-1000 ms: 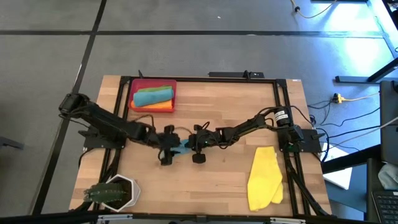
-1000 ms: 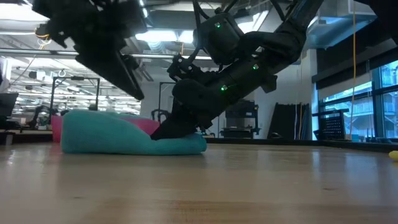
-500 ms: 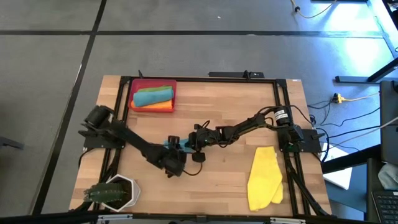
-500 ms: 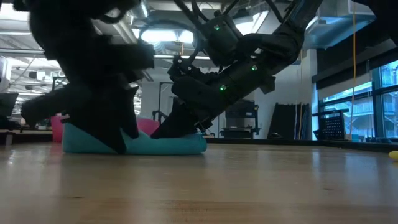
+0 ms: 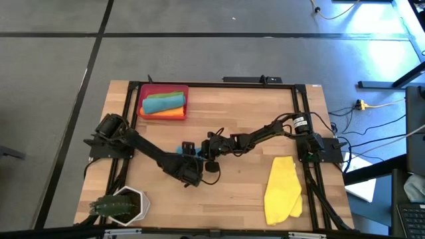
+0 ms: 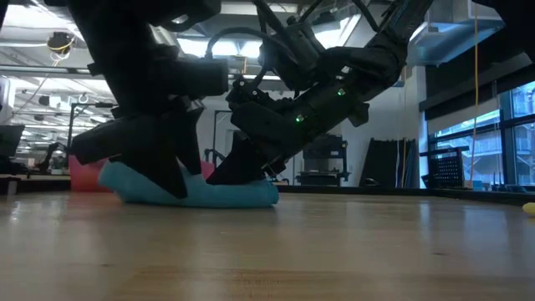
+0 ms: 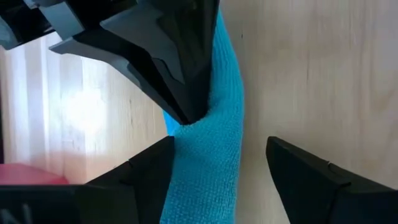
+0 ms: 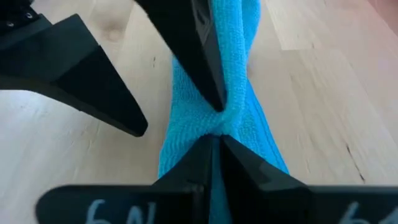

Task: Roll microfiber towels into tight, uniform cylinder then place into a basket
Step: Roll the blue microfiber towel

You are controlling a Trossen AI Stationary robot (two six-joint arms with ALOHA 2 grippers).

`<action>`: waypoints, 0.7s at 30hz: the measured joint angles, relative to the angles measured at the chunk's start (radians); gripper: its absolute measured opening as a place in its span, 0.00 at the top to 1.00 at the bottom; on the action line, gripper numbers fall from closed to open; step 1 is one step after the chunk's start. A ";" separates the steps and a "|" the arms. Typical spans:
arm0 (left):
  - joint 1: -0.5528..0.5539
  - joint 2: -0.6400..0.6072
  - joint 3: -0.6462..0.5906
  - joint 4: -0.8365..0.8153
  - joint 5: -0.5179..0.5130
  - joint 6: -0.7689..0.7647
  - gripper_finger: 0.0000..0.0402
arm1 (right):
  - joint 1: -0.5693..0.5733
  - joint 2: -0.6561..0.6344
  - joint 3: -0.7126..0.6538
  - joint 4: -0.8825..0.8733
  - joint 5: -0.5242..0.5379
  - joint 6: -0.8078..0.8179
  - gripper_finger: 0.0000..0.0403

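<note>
Teal towel [image 5: 188,153] at frame centre is pinched in my right hand [image 8: 217,134]; my left hand [image 7: 214,163] straddles it wide. Squeezing off-centre could unroll it.

Right fingers [image 8: 214,163] pinched on teal towel [image 8: 239,81] (left fingers [image 8: 99,93] alongside)
</note>
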State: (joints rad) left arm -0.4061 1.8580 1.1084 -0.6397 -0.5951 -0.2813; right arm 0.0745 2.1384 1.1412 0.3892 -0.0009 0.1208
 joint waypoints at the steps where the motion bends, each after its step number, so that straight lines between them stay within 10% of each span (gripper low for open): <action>1: 0.000 0.000 0.000 -0.003 -0.005 0.001 0.38 | -0.001 0.000 0.000 0.000 -0.002 0.002 0.91; 21: -0.006 0.105 0.007 -0.002 -0.078 0.076 0.38 | -0.016 0.000 0.000 -0.005 -0.028 0.034 0.91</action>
State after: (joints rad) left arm -0.4121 1.9626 1.1151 -0.6420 -0.6734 -0.2058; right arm 0.0587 2.1384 1.1412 0.3840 -0.0284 0.1545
